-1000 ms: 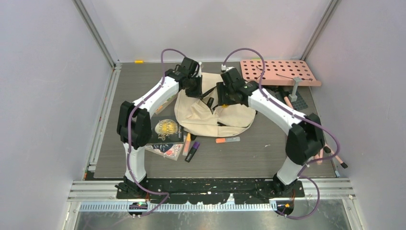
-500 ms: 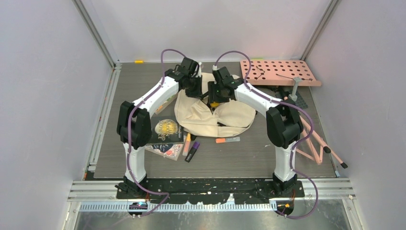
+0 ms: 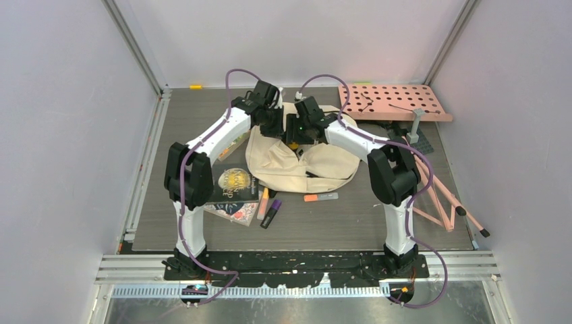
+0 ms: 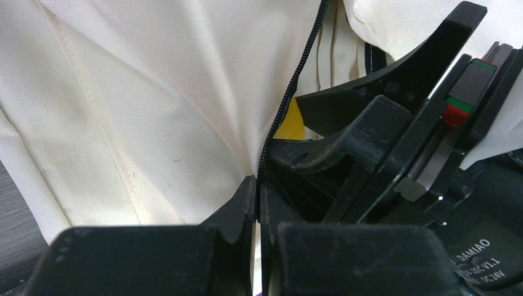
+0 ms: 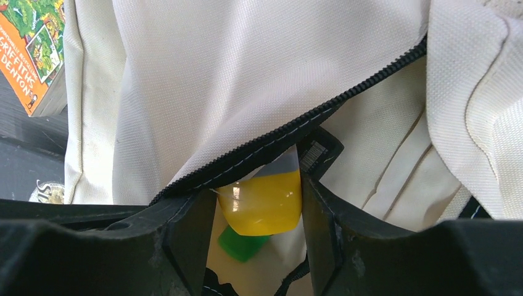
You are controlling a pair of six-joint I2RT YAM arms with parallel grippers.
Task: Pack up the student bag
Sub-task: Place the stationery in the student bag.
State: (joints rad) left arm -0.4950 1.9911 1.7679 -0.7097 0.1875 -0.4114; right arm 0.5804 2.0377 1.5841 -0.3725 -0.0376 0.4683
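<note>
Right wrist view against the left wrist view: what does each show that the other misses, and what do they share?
Only the right wrist view: the right fingers open around a yellow marker, a green piece below it, and an orange book at top left. Only the left wrist view: the left fingers pinched shut on the black zipper edge. Both: the cream student bag, that zipper, and some of the yellow.

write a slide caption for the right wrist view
The right gripper is open around a yellow item at the open zipper of the bag.
</note>
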